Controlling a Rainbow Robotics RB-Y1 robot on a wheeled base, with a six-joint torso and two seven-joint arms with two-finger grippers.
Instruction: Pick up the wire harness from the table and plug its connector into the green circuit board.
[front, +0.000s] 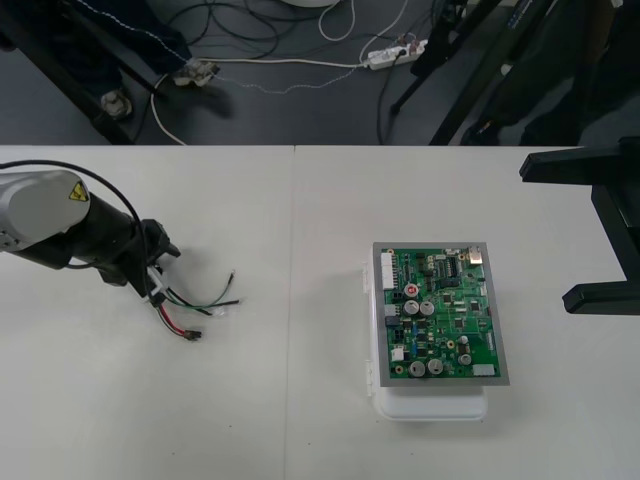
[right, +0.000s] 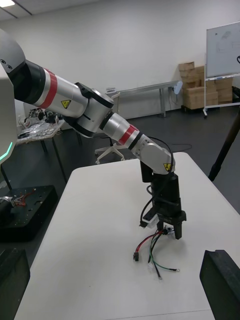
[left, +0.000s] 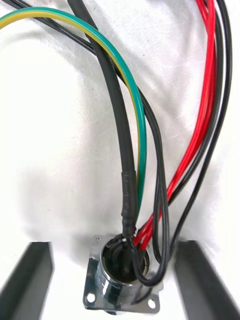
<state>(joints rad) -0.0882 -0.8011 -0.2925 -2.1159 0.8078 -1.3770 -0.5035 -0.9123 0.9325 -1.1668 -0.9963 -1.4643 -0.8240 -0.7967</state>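
Note:
The wire harness (front: 195, 305) lies on the table at the left, its red, black and green wires fanned out toward the right. Its small black plug (front: 192, 336) rests loose on the table, apart from the board. My left gripper (front: 155, 280) stands over the harness's socket end. In the left wrist view the round metal socket (left: 120, 280) sits between the open fingers (left: 30, 280), with a gap on each side. The green circuit board (front: 440, 315) on its white base (front: 430, 405) sits right of centre. My right gripper (front: 592, 232) waits open at the right edge.
The left arm (right: 120, 130) with its red rings reaches down to the harness (right: 152, 250) in the right wrist view. A seam (front: 292, 300) in the table runs between harness and board. Dark floor with cables (front: 300, 60) lies beyond the far edge.

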